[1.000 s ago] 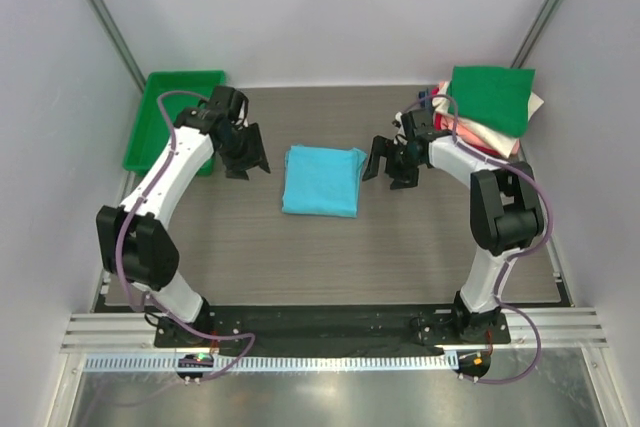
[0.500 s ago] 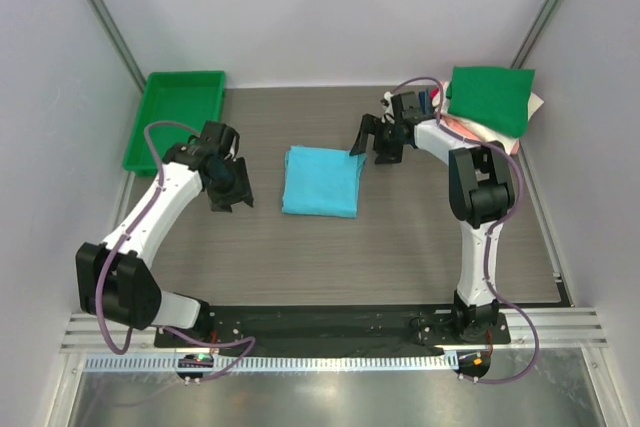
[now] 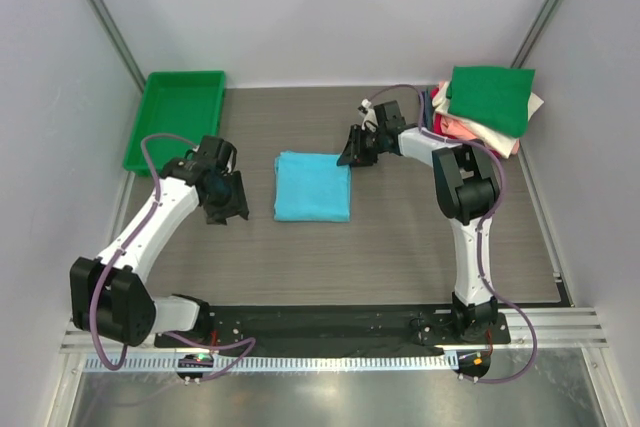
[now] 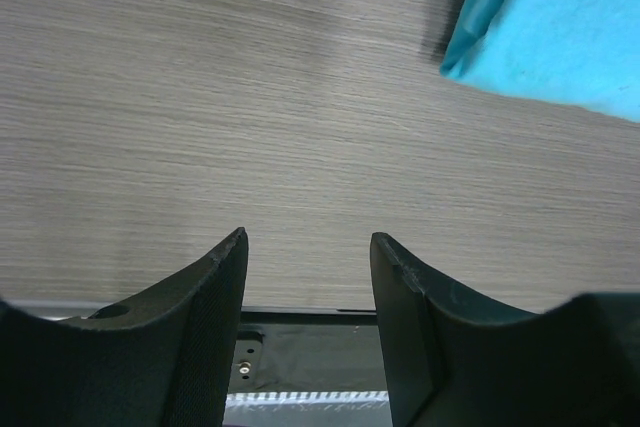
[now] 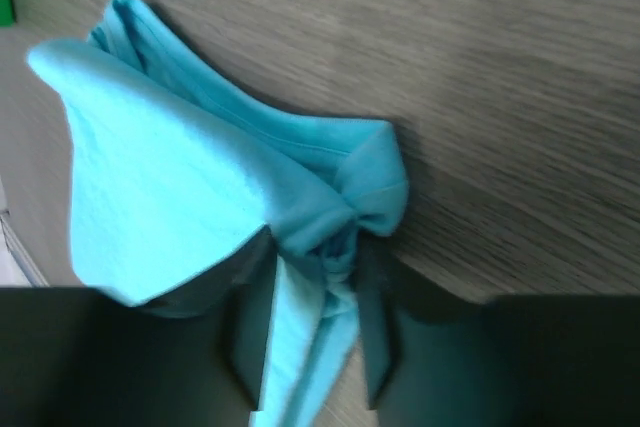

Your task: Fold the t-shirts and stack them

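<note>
The turquoise t-shirt (image 3: 313, 187) has its bunched corner clamped in my right pincer (image 5: 312, 347), so I should lift slowly, keeping the layers ahead of me together.

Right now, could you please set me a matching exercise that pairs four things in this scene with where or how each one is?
Column one:
1. left pincer
2. right pincer
3. green tray
4. stack of folded t-shirts

Column two:
A. at the far right corner of the table
B. pinching a corner of the turquoise t-shirt
C. at the far left corner of the table
D. open, holding nothing

Pairs: 1-D, 2-B, 3-C, 4-A
</note>
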Available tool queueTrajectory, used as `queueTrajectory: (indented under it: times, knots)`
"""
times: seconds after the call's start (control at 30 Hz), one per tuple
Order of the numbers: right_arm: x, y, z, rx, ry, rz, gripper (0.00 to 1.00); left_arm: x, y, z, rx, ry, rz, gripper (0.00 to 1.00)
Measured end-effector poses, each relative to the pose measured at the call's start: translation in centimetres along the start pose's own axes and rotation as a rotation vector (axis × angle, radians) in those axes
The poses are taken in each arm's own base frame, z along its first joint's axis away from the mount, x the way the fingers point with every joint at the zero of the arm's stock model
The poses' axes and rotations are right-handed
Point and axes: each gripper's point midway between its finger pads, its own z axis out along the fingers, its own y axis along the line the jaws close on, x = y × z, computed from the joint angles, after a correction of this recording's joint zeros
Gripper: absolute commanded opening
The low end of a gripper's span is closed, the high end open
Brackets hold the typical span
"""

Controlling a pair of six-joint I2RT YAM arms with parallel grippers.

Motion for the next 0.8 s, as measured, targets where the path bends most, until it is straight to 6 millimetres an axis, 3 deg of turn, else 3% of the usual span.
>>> queueTrajectory:
  times: [0.03,0.17,0.3,0.5,0.7,0.8]
  knots:
    - [0.4,0.0,0.2,-0.007,0.008,0.008,0.24,0.2,0.2,0.1,-0.005,0.001,0.002,0.53]
    - [1.3,0.1,0.5,-0.035,0.03,0.028,0.02,0.8,0.8,0.6,-0.013,-0.004,0.015,0.52]
    - [1.8,0.5,0.4,-0.063,0.051,0.037,0.01,1.3,1.3,0.9,-0.012,-0.01,0.017,0.51]
    - [2.8,0.3,-0.5,-0.031,0.094,0.051,0.01,0.6,1.1,-0.1,0.01,-0.075,0.017,0.51]
    - [3.2,-0.8,-3.8,0.114,0.121,0.035,0.01,-0.2,1.6,-1.5,0.007,-0.153,0.015,0.51]
    - [2.0,-0.7,-6.5,0.184,0.096,-0.004,0.01,-0.3,1.5,-1.7,0.012,-0.166,0.014,0.51]
